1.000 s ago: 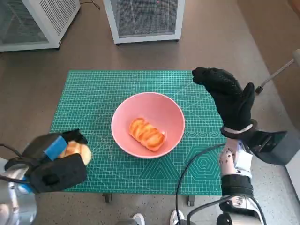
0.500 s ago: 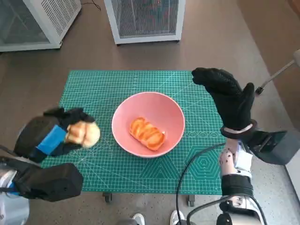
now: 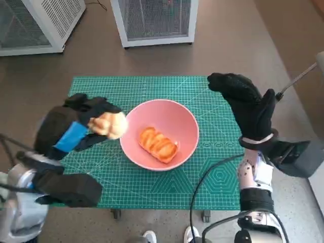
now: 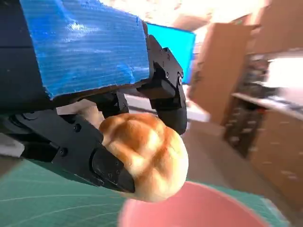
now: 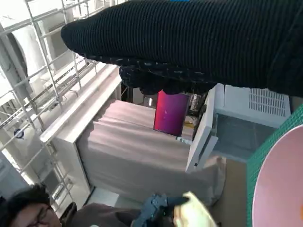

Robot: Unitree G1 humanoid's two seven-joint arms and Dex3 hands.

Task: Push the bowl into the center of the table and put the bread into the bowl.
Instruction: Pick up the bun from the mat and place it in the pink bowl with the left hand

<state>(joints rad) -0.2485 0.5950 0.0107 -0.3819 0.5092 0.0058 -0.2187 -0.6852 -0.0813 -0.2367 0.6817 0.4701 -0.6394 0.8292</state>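
Head view: left robot hand (image 3: 76, 129), gripping bread roll (image 3: 109, 124), has risen off surface (image 3: 152, 86) to bowl (image 3: 186, 119) rim; drop pending. Right robot hand (image 3: 245, 104) spread, empty, hovers beside.

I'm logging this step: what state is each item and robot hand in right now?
Bowl: upright on the green mat, one bread lying inside.
Round bread roll: held above the mat beside the bowl's rim.
Left robot hand: grips the roll.
Right robot hand: raised, holds nothing.
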